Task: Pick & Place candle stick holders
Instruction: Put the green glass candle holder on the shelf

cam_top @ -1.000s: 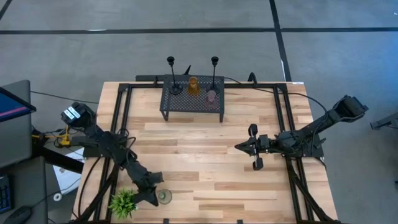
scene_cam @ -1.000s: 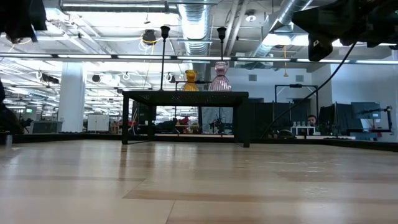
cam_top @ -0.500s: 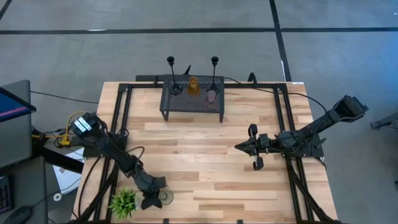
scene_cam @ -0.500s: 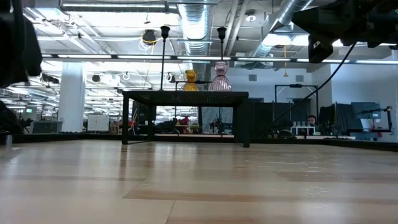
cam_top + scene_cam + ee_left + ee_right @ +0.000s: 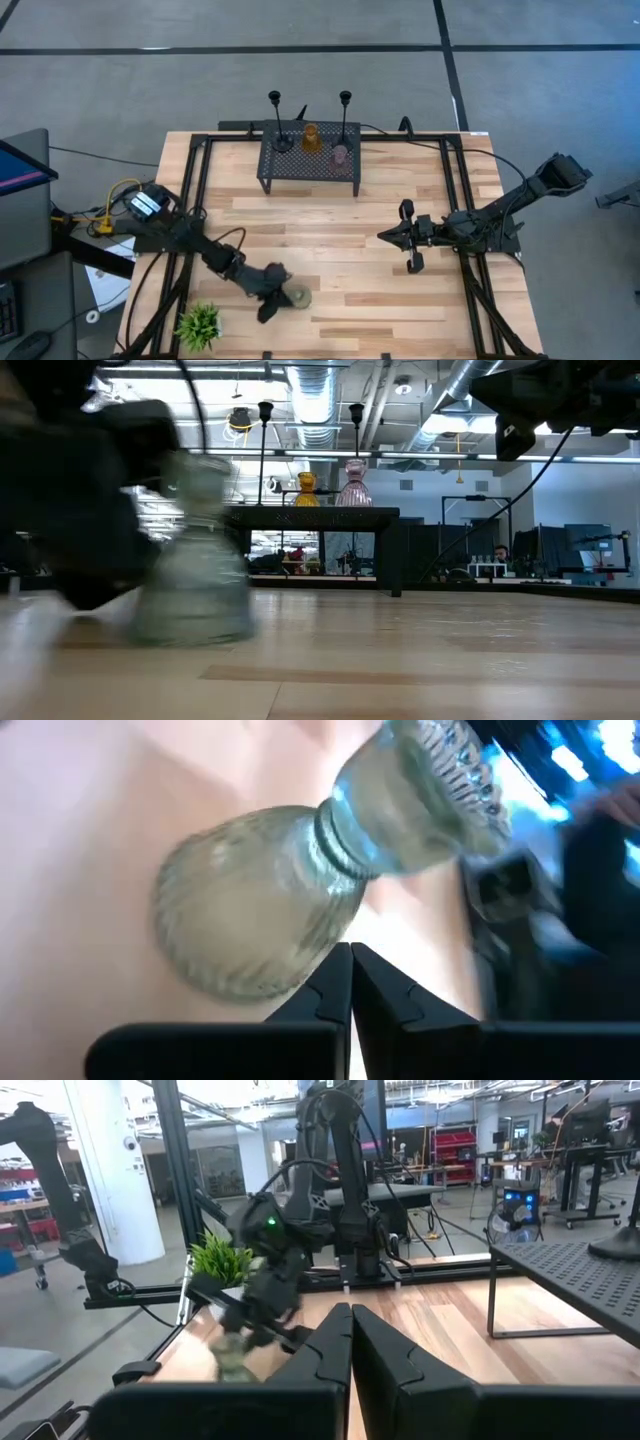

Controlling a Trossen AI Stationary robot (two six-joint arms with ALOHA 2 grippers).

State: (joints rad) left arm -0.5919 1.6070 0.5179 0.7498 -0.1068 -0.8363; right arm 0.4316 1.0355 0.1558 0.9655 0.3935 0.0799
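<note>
On the near left of the wooden tabletop (image 5: pixel 330 215) stands a small spiky green plant (image 5: pixel 199 324). Just right of it, the left gripper (image 5: pixel 278 296) reaches low over the near edge beside the grey-green candle stick holder (image 5: pixel 297 296), which stands upright on the tabletop. The jaws are shut and do not grip the holder; in the left wrist view the two fingers meet together just in front of its ribbed glass base (image 5: pixel 255 925).

At the far middle, a black mesh metal stand (image 5: pixel 311 160) carries four holders: a tall black stem (image 5: pixel 277 125) on the left, the amber holder (image 5: pixel 310 138), the pink holder (image 5: pixel 340 155), and a second tall black stem (image 5: pixel 345 120).

The right gripper (image 5: pixel 384 237) waits over the right half of the tabletop, jaws together and holding nothing.
</note>
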